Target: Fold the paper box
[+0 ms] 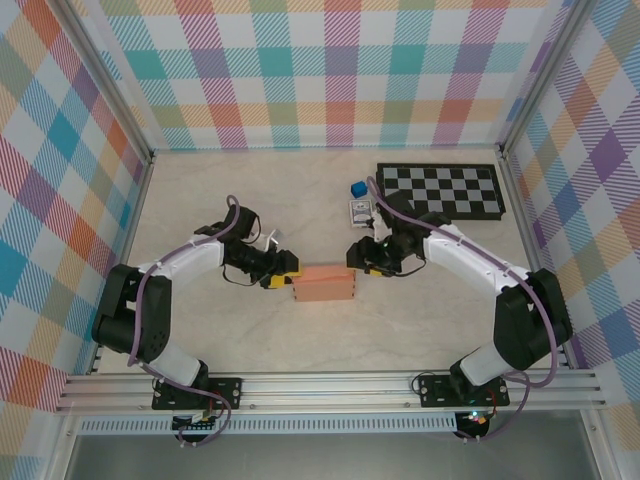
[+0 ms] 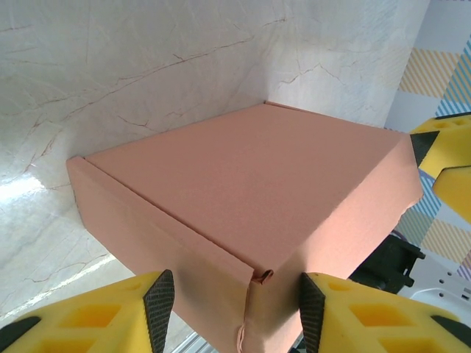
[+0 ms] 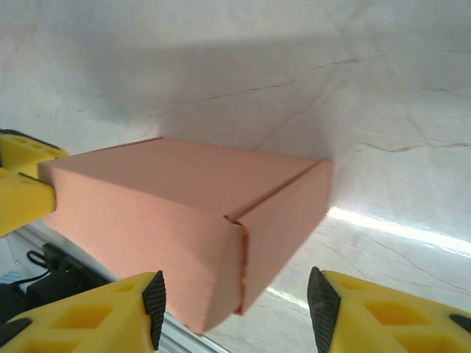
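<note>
Marble-look tabletop (image 1: 200,200), plaid walls around. The paper box (image 1: 325,283) is seen closed up, lying mid-table between the two arms. The left gripper (image 2: 235,307) is spread around a left-end corner, pads close but no clamp is made out. The right gripper (image 3: 237,307) is spread wider around the opposite end. The box is probably bracketed so it can't slide while the seams are squared.

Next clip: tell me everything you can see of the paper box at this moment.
The paper box is salmon-orange thin cardboard, folded into a closed, low, plain rectangular box with flap seams at its end corners. It lies flat on the pale marbled table, near its middle. The left gripper straddles its left end closely, contact unclear; the right gripper straddles its right end, open, with a clear gap.
</note>
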`<action>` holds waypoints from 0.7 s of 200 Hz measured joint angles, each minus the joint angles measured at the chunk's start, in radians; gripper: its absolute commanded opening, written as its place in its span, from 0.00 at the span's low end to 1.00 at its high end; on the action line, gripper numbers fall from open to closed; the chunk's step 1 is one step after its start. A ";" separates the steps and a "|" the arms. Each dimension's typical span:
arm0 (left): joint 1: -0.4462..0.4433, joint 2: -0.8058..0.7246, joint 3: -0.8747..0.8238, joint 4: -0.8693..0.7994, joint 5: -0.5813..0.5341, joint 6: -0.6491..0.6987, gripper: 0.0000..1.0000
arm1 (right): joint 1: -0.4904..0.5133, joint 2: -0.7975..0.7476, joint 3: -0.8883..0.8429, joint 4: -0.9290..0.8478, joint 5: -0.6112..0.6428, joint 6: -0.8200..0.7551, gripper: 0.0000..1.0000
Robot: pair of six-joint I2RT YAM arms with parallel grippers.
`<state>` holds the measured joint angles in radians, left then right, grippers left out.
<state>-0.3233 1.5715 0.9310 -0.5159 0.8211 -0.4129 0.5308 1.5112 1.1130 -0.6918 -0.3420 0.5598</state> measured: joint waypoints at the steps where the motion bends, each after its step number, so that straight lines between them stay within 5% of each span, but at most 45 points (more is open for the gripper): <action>1: 0.000 0.000 0.000 0.000 0.000 0.000 0.50 | 0.000 0.000 0.001 -0.002 0.002 0.000 0.55; 89: 0.000 0.010 0.003 0.003 0.007 0.014 0.49 | -0.001 -0.006 0.005 -0.031 -0.009 0.004 0.55; 140: -0.001 0.013 0.005 -0.004 0.000 0.035 0.50 | -0.001 0.029 -0.049 0.039 -0.018 0.005 0.41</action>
<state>-0.3241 1.5841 0.9360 -0.5201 0.8211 -0.3775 0.5301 1.5398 1.0641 -0.6525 -0.3595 0.5648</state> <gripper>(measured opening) 0.500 0.424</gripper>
